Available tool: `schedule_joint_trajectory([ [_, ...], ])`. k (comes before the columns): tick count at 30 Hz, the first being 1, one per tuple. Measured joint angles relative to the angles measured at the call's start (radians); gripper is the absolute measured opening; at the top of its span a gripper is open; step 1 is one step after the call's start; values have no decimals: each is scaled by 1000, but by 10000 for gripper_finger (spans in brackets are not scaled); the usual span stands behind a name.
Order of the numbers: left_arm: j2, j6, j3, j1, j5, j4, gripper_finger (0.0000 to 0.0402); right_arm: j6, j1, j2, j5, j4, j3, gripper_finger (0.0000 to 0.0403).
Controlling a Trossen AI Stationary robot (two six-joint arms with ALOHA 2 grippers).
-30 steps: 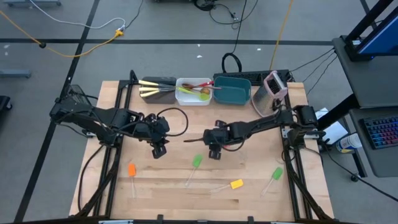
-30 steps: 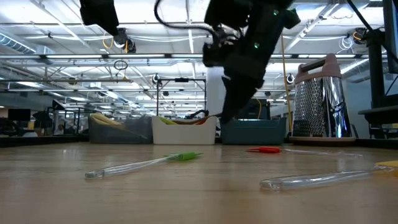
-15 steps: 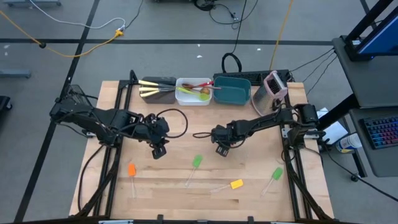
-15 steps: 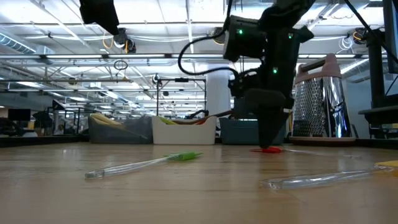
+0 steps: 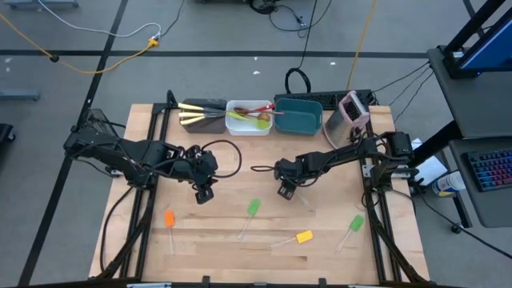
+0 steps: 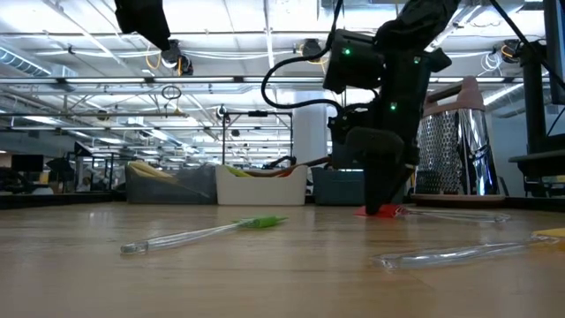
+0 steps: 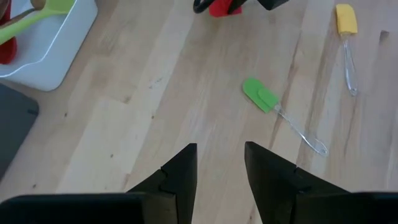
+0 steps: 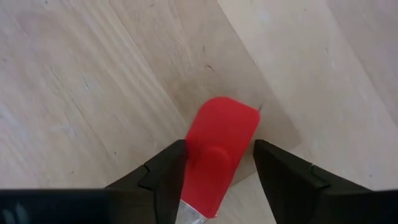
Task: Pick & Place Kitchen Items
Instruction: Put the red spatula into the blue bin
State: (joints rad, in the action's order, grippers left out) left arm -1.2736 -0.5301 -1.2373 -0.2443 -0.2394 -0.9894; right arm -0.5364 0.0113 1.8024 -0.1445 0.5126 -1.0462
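A red-headed spatula [image 5: 293,194] with a clear handle lies flat on the table right of centre. Its head [image 8: 221,142] is between the open fingers of my right gripper [image 5: 286,192], which points down with its tips at the table [image 6: 380,205]. My left gripper [image 5: 206,194] is open and empty above the table left of centre, also seen in its wrist view [image 7: 219,150]. On the table lie a green spatula [image 5: 253,210], an orange one [image 5: 170,218], a yellow one [image 5: 304,237] and a second green one [image 5: 356,223]. My right gripper comes from above with one finger [image 8: 168,168] close against one side of the red spatula's head [image 8: 198,146] and the other finger [image 8: 280,171] a little off the other side. I cannot tell whether it touches the head. The spatula lies on the table.
At the far edge stand a dark grey tub [image 5: 202,114] with knives, a white tub [image 5: 249,117] with spoons, a teal tub [image 5: 298,114] and a pink-and-grey appliance [image 5: 353,108]. The wooden table [image 5: 208,248] shows bare wood at the near left.
My right gripper has gone toward the table's right edge and down, from tilted above the table to upright, with its tips at the table around the red spatula's head. In the last half second it has barely moved.
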Motion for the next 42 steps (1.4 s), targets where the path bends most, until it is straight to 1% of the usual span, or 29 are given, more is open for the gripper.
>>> schedule_joint_trajectory([
  [4, 0, 2, 0, 0, 0, 0, 136, 0, 0, 2, -5, -23, 1, 206],
  [7, 0, 2, 0, 0, 0, 0, 136, 1, 0, 3, -8, -32, 2, 210],
  [13, 0, 2, 0, 0, 0, 0, 136, 0, 0, 4, -11, -34, 2, 204],
  [17, 0, 2, 0, 0, 0, 0, 136, 4, 0, 4, -11, -34, 2, 193],
  [23, 0, 4, 0, 0, 0, 0, 136, 0, 0, 5, -13, -38, 2, 150],
  [35, 0, 4, 0, 0, 0, -1, 136, 19, 0, -5, -11, -65, 3, 26],
  [36, 0, 4, 0, 0, 0, -1, 136, 32, 0, -14, -10, -67, 4, 20],
  [39, 0, 3, 0, 0, 0, -1, 136, 69, 1, -43, -8, -74, 4, 20],
  [42, 0, 4, 0, 0, -11, -1, 136, 108, 4, -118, -25, -106, 3, 27],
])
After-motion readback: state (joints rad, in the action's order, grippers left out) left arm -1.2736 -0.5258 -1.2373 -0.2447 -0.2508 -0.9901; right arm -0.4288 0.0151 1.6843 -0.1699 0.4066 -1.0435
